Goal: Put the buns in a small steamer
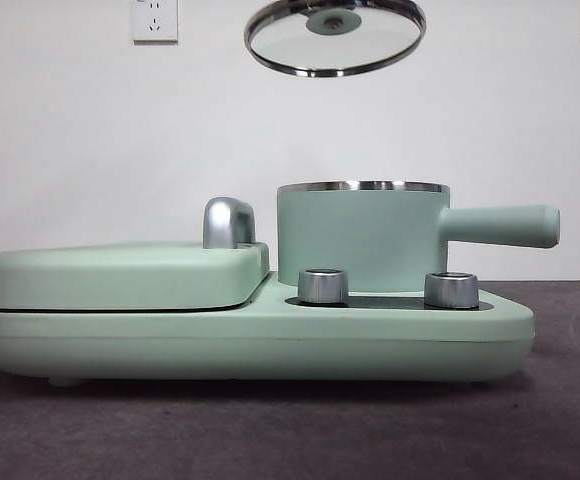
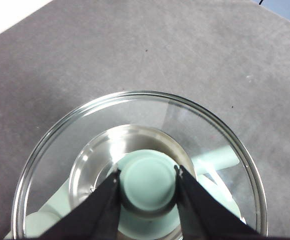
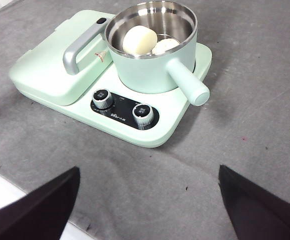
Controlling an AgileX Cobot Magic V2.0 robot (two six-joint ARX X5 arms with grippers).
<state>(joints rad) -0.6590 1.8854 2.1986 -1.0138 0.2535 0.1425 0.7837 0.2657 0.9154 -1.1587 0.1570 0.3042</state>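
Observation:
The small steamer [image 3: 147, 75] stands open on its mint-green base, with its straight handle [image 3: 189, 84] sticking out. Two cream-white buns lie inside it: a smooth one [image 3: 139, 40] and a second one [image 3: 166, 46], partly hidden by the rim. In the front view the steamer [image 1: 360, 240] hides the buns. My left gripper [image 2: 147, 176] is shut on the green knob [image 2: 147, 181] of the glass lid [image 2: 135, 112]. It holds the lid [image 1: 335, 38] in the air above the steamer. My right gripper [image 3: 148, 170] is open and empty, back over the table in front of the appliance.
The flat griddle [image 3: 50, 67] with a chrome handle [image 3: 82, 47] sits beside the steamer on the same base [image 1: 270, 345]. Two steel knobs [image 1: 323, 286] [image 1: 451, 290] stand at the base's front. Grey cloth [image 3: 245, 150] covers the table. The table edge [image 3: 0, 195] is near the right gripper.

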